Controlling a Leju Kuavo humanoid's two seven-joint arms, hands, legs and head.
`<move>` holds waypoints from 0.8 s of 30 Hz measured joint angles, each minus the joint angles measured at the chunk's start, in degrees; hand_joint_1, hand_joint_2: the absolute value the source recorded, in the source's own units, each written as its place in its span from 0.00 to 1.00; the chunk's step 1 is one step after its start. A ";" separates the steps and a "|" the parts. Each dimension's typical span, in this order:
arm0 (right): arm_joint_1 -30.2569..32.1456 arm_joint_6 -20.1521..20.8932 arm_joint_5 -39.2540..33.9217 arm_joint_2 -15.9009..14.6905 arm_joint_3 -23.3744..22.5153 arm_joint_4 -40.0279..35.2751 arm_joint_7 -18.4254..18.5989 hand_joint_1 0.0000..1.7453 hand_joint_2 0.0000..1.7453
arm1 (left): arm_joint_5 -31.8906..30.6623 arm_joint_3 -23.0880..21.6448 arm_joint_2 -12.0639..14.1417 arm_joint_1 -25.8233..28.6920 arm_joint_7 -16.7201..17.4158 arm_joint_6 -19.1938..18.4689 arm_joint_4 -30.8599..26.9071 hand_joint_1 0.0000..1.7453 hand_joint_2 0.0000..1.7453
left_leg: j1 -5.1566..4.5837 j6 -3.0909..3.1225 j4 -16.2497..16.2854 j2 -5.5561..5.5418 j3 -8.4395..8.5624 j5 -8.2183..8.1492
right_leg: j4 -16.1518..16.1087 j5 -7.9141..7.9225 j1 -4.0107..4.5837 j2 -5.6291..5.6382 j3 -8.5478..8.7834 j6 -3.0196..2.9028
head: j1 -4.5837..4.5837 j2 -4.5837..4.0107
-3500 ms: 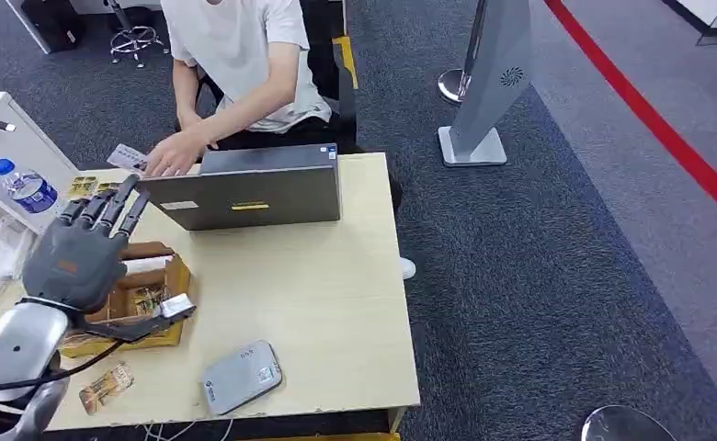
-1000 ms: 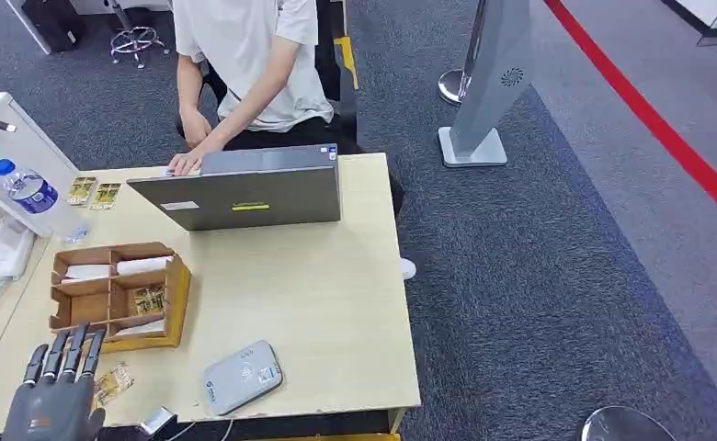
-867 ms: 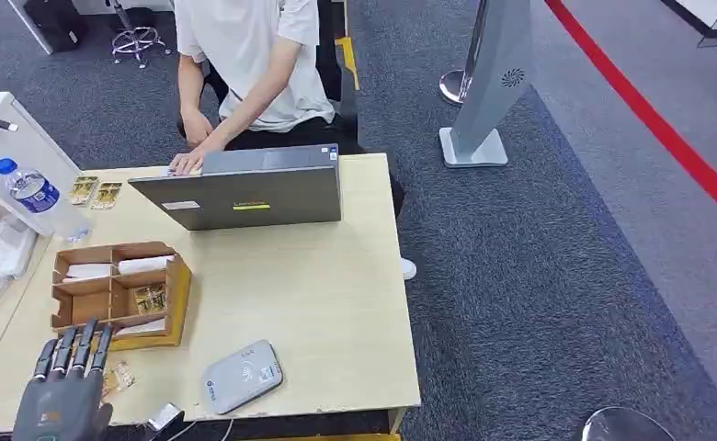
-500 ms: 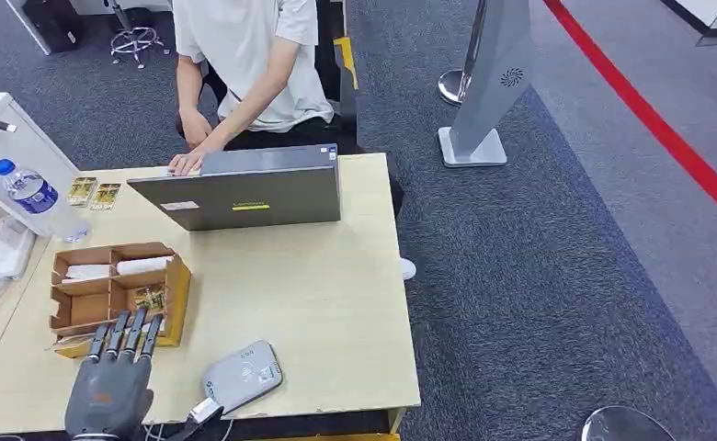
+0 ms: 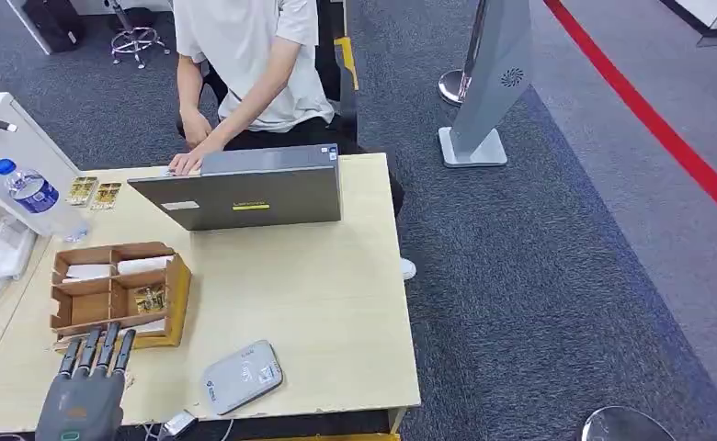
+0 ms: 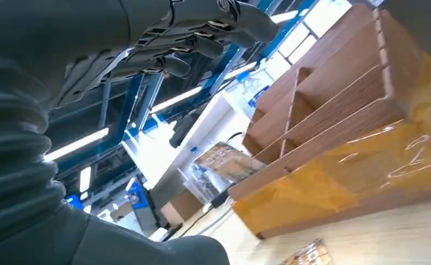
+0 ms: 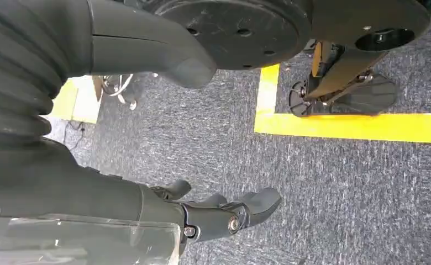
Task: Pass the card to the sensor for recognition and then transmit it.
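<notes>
My left hand (image 5: 84, 400) hovers at the table's front left corner with its fingers stretched toward the wooden organiser (image 5: 178, 289). It holds nothing. In the left wrist view the fingers (image 6: 202, 33) and the thumb (image 6: 163, 248) stand apart, facing the organiser (image 6: 335, 110). A gold card packet (image 6: 307, 257) lies on the table just below them. Another gold card (image 5: 148, 299) sits in one of the organiser's compartments. The grey card sensor (image 5: 242, 377) lies flat to the right of the hand. My right hand (image 7: 219, 212) hangs over the carpet, loosely curled and holding nothing.
A person (image 5: 244, 55) sits behind the open laptop (image 5: 244, 193) at the far edge with a hand beside it. A water bottle (image 5: 31, 193), two gold packets (image 5: 95, 191) and a power strip (image 5: 10, 253) are at the far left. The tabletop (image 5: 309, 303) between laptop and sensor is bare wood.
My left hand came down from over the organiser to the front edge, swung right toward the sensor, then drifted back left. The person's hand moved from a card to the laptop.
</notes>
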 joint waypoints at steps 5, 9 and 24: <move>0.09 0.00 0.00 0.00 -0.02 -0.28 0.02 0.00 1.00 | 0.00 1.01 0.64 1.23 0.37 -0.92 -1.31 0.00 1.00 | 0.00 0.00 0.01 -0.01 0.00 0.00 | 0.00 0.00 0.00 -0.01 0.01 0.00 | 0.00 0.02; 0.17 -0.02 -0.02 0.00 -0.05 -0.46 0.35 0.00 1.00 | 0.00 2.18 1.14 2.46 1.12 -1.77 -2.40 0.00 1.00 | 0.00 0.00 0.01 -0.01 0.00 0.00 | 0.00 0.00 0.00 -0.01 0.01 0.00 | 0.00 0.00; 0.71 -0.11 -1.22 0.00 -0.05 -1.57 1.38 0.00 1.00 | 0.00 6.21 1.80 6.01 2.06 -3.30 -6.17 0.00 1.00 | 0.00 0.00 0.00 -0.01 0.00 0.00 | 0.00 0.00 0.00 -0.01 0.02 0.00 | 0.02 0.00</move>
